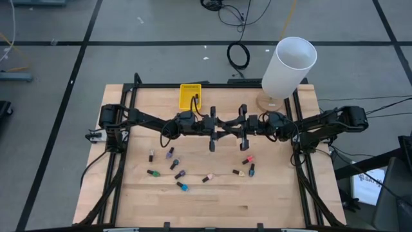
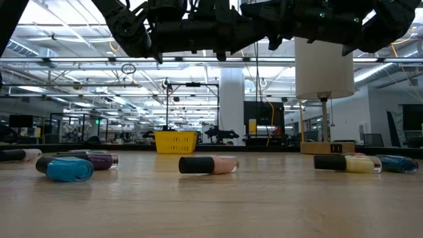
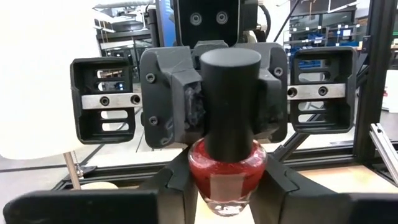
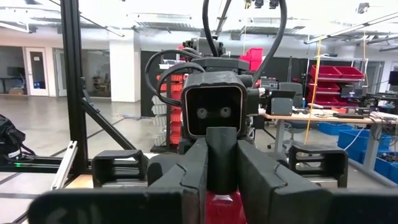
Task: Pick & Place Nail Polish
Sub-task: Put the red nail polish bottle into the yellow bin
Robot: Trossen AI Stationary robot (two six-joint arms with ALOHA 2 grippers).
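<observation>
A red nail polish bottle [image 3: 227,177] with a dark cap [image 3: 230,106] is held in the air over the table's middle, between my two grippers, which meet tip to tip. My left gripper [image 1: 223,132] is shut on its red body. My right gripper [image 1: 233,131] is shut on its cap. Several other small bottles lie on their sides on the wooden table [image 1: 277,200] nearer the front, such as a blue one [image 1: 182,186], a purple one [image 1: 170,153] and a red one [image 1: 248,159]. My left gripper pinches the bottle's red glass body [image 3: 205,180] between its two fingers, which come level from the table's left. The bottle is upright, clear of the table, its cap pointing up. My right gripper has the dark cap [image 4: 222,165] between its two fingers [image 4: 186,180], which come level from the table's right and lie across the cap. The red body [image 4: 221,210] shows just below the fingers.
A small yellow bin [image 1: 190,95] stands at the table's far edge, left of centre. A white lamp shade [image 1: 288,67] on a round wooden base stands at the far right corner. Black frame rails run along both sides. In the low view a blue bottle [image 2: 66,168] and a pink one [image 2: 208,164] lie close to the camera.
</observation>
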